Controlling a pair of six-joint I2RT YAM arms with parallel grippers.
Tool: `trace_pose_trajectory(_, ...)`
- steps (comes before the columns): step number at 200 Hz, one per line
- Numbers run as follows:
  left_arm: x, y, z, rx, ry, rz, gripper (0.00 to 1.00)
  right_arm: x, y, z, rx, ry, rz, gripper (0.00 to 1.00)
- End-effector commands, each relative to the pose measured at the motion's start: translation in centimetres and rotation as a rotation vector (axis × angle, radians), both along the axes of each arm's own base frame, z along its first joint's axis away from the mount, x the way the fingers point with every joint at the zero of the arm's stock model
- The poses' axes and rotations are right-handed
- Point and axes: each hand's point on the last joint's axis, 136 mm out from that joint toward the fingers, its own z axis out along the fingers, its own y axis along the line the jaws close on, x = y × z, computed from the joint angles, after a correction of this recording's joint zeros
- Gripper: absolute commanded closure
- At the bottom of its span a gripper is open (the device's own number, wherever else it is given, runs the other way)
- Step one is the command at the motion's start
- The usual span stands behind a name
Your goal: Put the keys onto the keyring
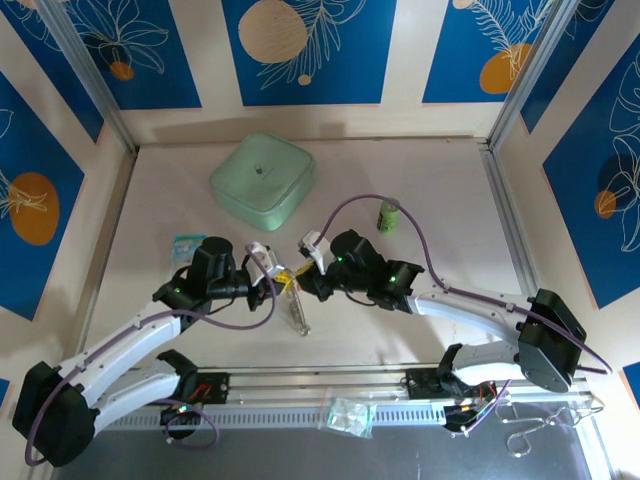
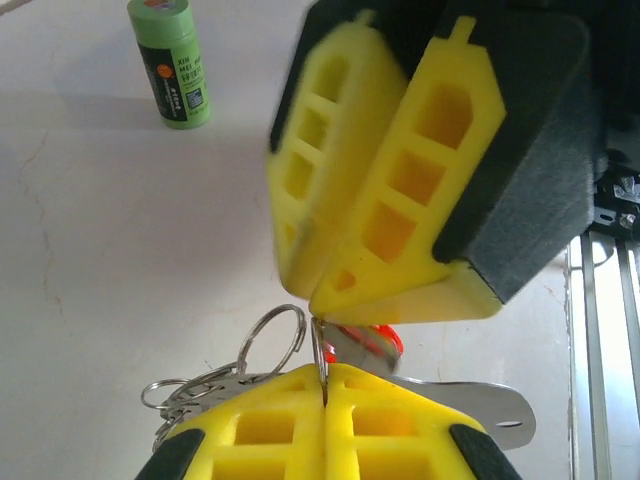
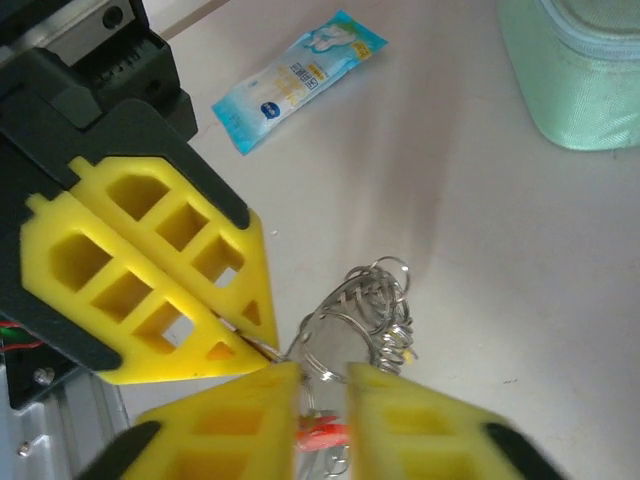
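We note the right claw [image 3: 322,385] part-open, the red plastic-headed key [image 3: 322,435] sitting in the gap between its yellow pads [image 3: 400,420]; whether it is gripped we cannot tell. Just beyond its tips is the keyring [image 3: 365,310], thin shiny wire coils over the matte pale worktop [image 3: 520,300]. The left claw [image 3: 255,345], shut tight on that wire, meets the right tip to tip.

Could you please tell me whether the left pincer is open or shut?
Shut: the left pincer has its fingers pressed together with no gap, pinching a thin wire of the keyring.
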Motion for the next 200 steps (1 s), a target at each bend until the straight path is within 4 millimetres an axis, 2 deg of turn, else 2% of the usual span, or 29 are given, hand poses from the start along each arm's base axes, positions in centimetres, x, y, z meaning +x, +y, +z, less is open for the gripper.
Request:
trace_pose_trajectory(1,-1.1,-0.7,1.5,-0.037,-0.097,-0.078,1.00,-0.4,-0.3,0.1,0.023,0.027,0.021,0.71)
trace_pose_trajectory(45,-1.5,-0.9,2.5,-0.092,-0.198,-0.107,1.00,-1.9,-2.4,1.7,0.099,-0.062,0.133,0.66)
trace_pose_trajectory(62,-1.9,-1.2,3.0,-0.131,-0.250,-0.140,1.00,-2.9,-2.8,1.7,0.105,-0.124,0.213,0.67)
trace_pose_trajectory(79,-2.2,-1.4,3.3,-0.146,-0.300,-0.166,1.00,-4.9,-2.8,1.3,0.113,-0.177,0.348,0.67)
trace_pose_trajectory(95,-2.2,-1.5,3.2,-0.137,-0.313,-0.170,1.00,-5.6,-2.8,0.7,0.099,-0.225,0.403,0.66)
trace_pose_trajectory(146,-1.9,-1.7,2.2,-0.114,-0.251,-0.158,1.00,-5.3,-2.1,-0.2,0.085,-0.280,0.410,0.65)
trace_pose_trajectory(200,-2.2,-1.8,1.8,-0.099,-0.229,-0.164,1.00,-4.1,-1.0,-1.4,0.028,-0.319,0.349,0.65)
